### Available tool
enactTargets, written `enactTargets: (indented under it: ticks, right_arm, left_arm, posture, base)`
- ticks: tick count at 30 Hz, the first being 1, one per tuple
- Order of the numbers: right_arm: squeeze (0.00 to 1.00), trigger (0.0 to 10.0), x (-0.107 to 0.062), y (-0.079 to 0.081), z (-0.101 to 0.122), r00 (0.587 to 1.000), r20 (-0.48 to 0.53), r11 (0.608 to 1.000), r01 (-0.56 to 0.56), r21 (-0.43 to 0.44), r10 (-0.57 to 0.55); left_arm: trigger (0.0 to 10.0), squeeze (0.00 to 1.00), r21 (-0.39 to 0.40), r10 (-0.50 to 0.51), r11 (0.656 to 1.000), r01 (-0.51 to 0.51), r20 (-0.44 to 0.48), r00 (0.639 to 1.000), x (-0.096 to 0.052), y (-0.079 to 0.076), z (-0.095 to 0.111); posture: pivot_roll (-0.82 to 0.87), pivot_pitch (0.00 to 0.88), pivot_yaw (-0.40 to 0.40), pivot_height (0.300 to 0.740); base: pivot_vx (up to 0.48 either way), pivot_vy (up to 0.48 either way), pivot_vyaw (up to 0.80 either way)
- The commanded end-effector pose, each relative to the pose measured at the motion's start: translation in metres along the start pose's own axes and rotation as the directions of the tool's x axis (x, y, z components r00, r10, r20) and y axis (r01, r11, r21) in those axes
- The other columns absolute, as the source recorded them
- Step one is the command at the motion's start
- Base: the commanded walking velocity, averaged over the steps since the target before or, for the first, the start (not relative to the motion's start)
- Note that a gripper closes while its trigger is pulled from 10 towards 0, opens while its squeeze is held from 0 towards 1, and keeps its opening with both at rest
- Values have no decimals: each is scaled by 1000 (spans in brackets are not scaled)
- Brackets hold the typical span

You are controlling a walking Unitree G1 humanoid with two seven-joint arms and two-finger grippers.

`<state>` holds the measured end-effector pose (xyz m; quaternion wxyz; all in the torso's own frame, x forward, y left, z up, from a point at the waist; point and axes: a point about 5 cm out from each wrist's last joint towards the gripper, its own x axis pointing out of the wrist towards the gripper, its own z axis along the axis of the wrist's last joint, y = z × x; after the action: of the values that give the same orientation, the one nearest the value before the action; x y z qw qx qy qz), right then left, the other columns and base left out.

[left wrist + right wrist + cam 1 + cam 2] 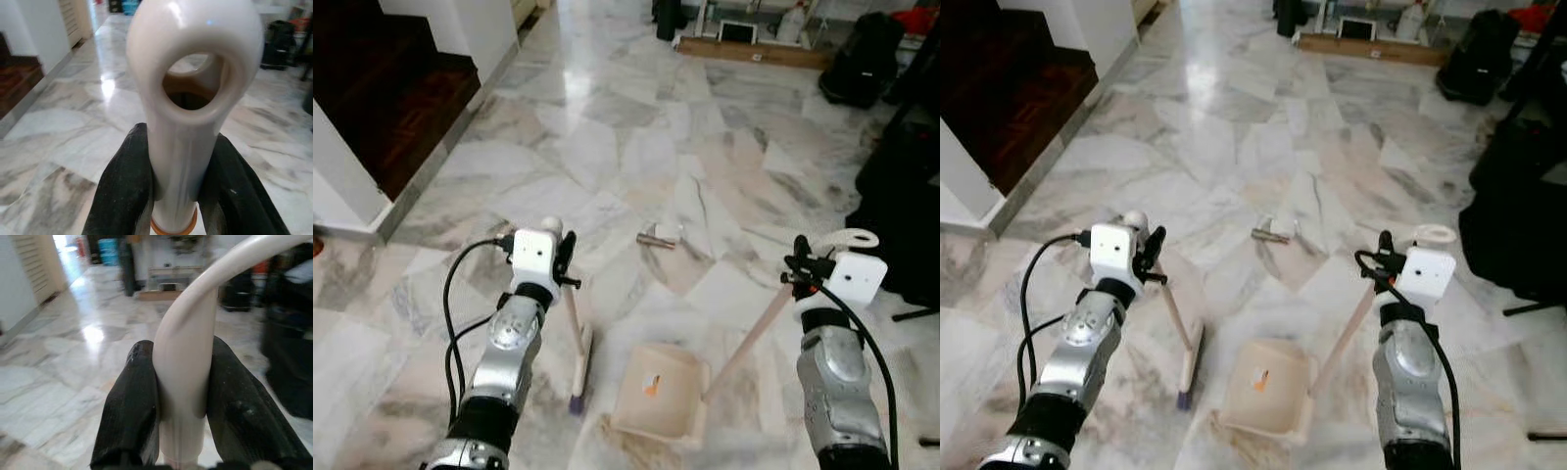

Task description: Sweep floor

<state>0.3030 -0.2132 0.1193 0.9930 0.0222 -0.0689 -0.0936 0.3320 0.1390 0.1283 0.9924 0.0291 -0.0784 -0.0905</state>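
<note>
1. Left gripper (181, 196) clamped on the top of the broom handle (574, 313); black fingers (122, 191) press both sides of the cream shaft just under its hanging loop. Broom head (582, 377) sits on the marble floor (607, 147), just left of the dustpan.
2. Right gripper (181, 406) closed round the dustpan handle (754, 333). Dustpan (658, 392) rests on the floor between the two arms, with an orange scrap (651, 385) inside.
3. A small brown-and-white piece of debris (658, 237) lies ahead of both tools, well apart from the pan.
4. Risk: both grips sit high on long handles, so the tools could twist or swing in the fingers. The pan could tilt and spill the scrap.
5. Risk: a hard stroke on glossy marble may skid the debris past the pan.
6. Hard to tell: what the debris is, whether the pan lip lies flat, and the bristles, which are seen edge-on.
</note>
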Motion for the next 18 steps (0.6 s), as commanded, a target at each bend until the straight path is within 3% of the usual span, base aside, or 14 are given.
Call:
enactTargets:
  ticks: [1,18]
  right_arm:
    - [0,10000,0,-3,7,999,40,1000,7,7,-7]
    - [0,10000,0,-4,8,999,42,1000,9,8,-9]
  left_arm:
    - [10000,0,5,-4,1000,4,44,999,5,0,11]
    - [10000,0,0,1,1000,-1,47,999,5,-1,12]
  posture:
    - [42,121,-21,740]
    - [43,130,-25,740]
  base:
    - [424,0,0]
    - [425,0,0]
